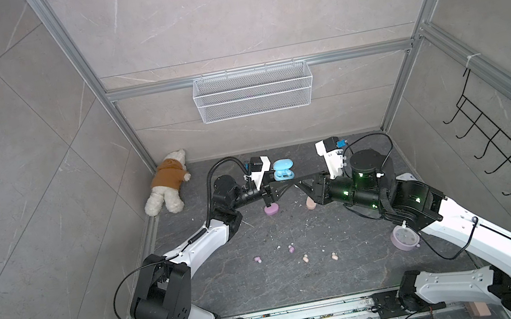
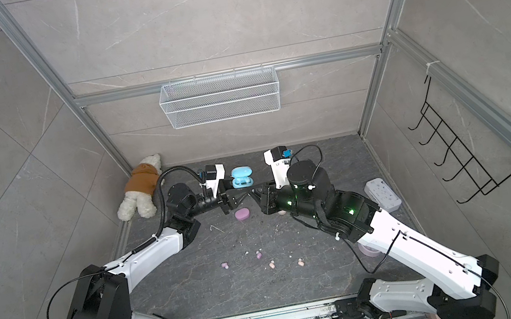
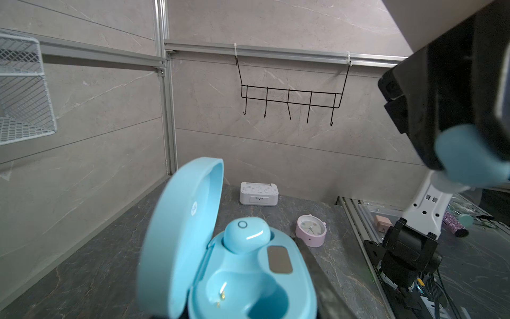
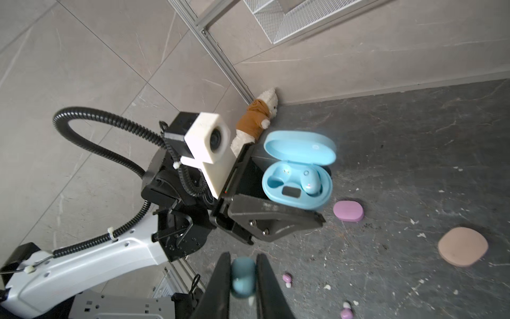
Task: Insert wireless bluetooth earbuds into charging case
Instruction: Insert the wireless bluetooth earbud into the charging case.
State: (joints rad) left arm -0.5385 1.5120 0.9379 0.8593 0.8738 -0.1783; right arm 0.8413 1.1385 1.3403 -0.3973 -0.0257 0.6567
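My left gripper (image 1: 285, 177) is shut on the light blue charging case (image 1: 283, 170), holding it above the back of the table with the lid open. One light blue earbud (image 3: 245, 237) sits in a socket; the other socket (image 3: 240, 292) is bare. My right gripper (image 4: 243, 276) is shut on a second light blue earbud (image 4: 242, 279), just in front of and right of the case. Two lilac earbuds (image 1: 257, 259) and two peach earbuds (image 1: 305, 258) lie loose near the table's middle. A closed lilac case (image 1: 272, 209) and a peach case (image 1: 310, 204) rest below the grippers.
A teddy bear (image 1: 167, 183) lies in the back left corner. A pink alarm clock (image 1: 404, 238) and a white box (image 2: 383, 194) sit on the right, under my right arm. White crumbs dot the table. A wire basket (image 1: 252, 91) and a hook rack (image 1: 506, 141) hang on the walls.
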